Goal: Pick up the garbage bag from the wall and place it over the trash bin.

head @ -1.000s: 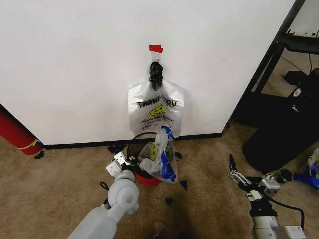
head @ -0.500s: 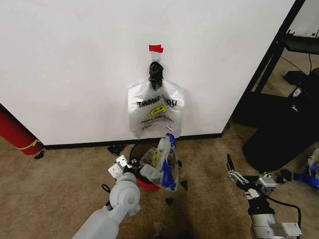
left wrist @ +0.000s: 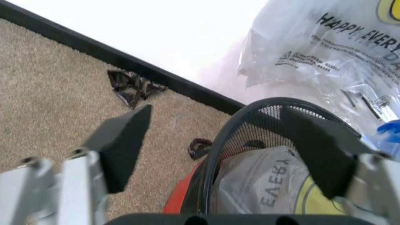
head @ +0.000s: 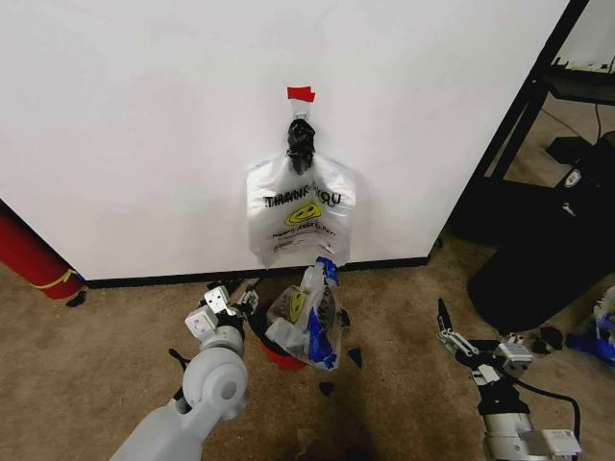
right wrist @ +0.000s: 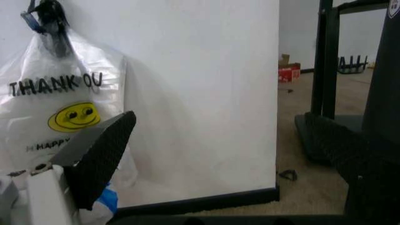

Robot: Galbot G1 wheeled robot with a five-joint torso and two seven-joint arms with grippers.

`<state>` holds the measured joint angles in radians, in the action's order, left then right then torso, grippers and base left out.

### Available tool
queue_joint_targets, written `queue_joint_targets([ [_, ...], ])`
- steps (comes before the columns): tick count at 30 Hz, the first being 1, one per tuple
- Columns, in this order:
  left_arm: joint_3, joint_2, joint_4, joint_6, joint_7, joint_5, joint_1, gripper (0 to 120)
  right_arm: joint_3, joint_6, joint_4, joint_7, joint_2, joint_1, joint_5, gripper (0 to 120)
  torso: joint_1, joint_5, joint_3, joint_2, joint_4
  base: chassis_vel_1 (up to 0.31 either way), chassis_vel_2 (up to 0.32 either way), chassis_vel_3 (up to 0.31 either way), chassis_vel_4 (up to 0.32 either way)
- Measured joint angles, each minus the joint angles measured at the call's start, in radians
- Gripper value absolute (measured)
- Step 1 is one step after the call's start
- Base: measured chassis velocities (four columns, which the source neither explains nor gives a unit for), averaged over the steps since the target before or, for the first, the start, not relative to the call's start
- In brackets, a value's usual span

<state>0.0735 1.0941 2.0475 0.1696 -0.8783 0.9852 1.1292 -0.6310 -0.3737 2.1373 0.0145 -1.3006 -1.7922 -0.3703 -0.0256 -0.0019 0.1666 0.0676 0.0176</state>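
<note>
My head camera looks forward and down from well back, facing the plain white wall with black baseboard (head: 144, 115) and the tan carpet floor (head: 96, 355). My left wrist camera sits close above the small round black mesh bin with a red base (left wrist: 218, 154), looking down past my left claw (left wrist: 222, 143) at carpet and baseboard. My right wrist camera sits low, facing that wall level between the pads of my right claw (right wrist: 228, 154). All three share the bunched white printed plastic bags hanging from a black knot (head: 300, 211).

The trash bin (head: 274, 341) is set before the wall (head: 144, 125), the garbage bag (head: 306, 312) in it; bunched bags (head: 300, 213) are hung at its 12 o'clock.
</note>
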Motion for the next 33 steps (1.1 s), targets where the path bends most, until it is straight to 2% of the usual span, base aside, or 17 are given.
queue_joint_targets([
  [2, 0.000, 0.000, 0.000, 0.000, 0.000, 0.000, 0.000, 97, 0.000, 0.000, 0.000, 0.000, 0.000, 0.000, 0.000, 100, 0.000, -0.0001, 0.000, 0.000, -0.0001, 0.000, 0.000, 0.000, 0.000],
  [5, -0.007, -0.005, 0.005, 0.022, 0.043, -0.024, -0.003, 99, 0.000, -0.001, -0.004, 0.000, -0.001, 0.001, 0.000, 100, 0.000, -0.0005, 0.000, 0.000, -0.0006, 0.000, 0.000, 0.000, 0.000],
  [6, -0.059, -0.031, 0.049, 0.068, 0.163, -0.068, -0.031, 100, 0.000, 0.000, -0.017, 0.002, -0.005, 0.006, 0.001, 100, 0.000, -0.0007, 0.000, 0.000, -0.0019, 0.000, 0.000, 0.000, 0.000],
  [8, -0.130, -0.094, 0.095, 0.100, 0.255, -0.081, -0.093, 100, 0.001, 0.000, -0.026, 0.004, -0.012, 0.013, 0.002, 100, 0.000, -0.0004, 0.000, 0.000, 0.0011, 0.000, 0.000, 0.000, 0.000],
  [9, -0.171, -0.159, 0.110, 0.112, 0.287, -0.071, -0.153, 100, 0.000, 0.000, -0.032, 0.007, -0.015, 0.016, 0.001, 100, 0.000, 0.0010, 0.000, 0.000, 0.0014, 0.000, 0.000, 0.000, 0.000],
  [13, -0.199, -0.208, 0.130, 0.113, 0.312, -0.047, -0.211, 100, 0.000, 0.000, -0.037, 0.008, -0.018, 0.022, 0.001, 100, 0.000, -0.0003, 0.000, 0.000, 0.0002, 0.000, 0.000, 0.000, 0.000],
  [14, -0.208, -0.221, 0.135, 0.113, 0.320, -0.037, -0.229, 100, 0.000, 0.002, -0.039, 0.008, -0.018, 0.025, 0.001, 100, 0.000, -0.0002, 0.000, 0.000, -0.0010, 0.000, 0.000, 0.000, 0.000],
  [18, -0.258, -0.253, 0.145, 0.130, 0.328, 0.001, -0.294, 100, 0.000, 0.005, -0.038, 0.011, -0.018, 0.027, 0.003, 100, 0.000, -0.0002, 0.000, 0.000, -0.0001, 0.000, 0.000, 0.000, 0.000],
  [20, -0.318, -0.266, 0.146, 0.158, 0.328, 0.015, -0.348, 100, -0.003, 0.005, -0.037, 0.012, -0.018, 0.024, 0.005, 100, 0.000, -0.0001, 0.000, 0.000, -0.0001, 0.000, 0.000, 0.000, 0.000],
  [25, -0.479, -0.259, 0.110, 0.275, 0.279, 0.051, -0.485, 100, -0.016, -0.003, -0.038, 0.012, -0.017, 0.009, 0.002, 100, 0.000, 0.0000, 0.000, 0.000, 0.0002, 0.000, 0.000, 0.000, 0.000],
  [30, -0.530, -0.247, 0.048, 0.294, 0.261, 0.043, -0.537, 98, -0.023, -0.010, -0.038, 0.011, -0.018, 0.003, -0.007, 100, 0.000, -0.0001, 0.000, 0.000, 0.0001, 0.000, 0.000, 0.000, 0.000],
  [33, -0.535, -0.249, 0.026, 0.284, 0.250, 0.043, -0.542, 86, -0.025, -0.012, -0.038, 0.011, -0.019, 0.005, -0.012, 100, 0.000, -0.0001, 0.000, 0.000, -0.0002, 0.000, 0.000, 0.000, 0.000],
])
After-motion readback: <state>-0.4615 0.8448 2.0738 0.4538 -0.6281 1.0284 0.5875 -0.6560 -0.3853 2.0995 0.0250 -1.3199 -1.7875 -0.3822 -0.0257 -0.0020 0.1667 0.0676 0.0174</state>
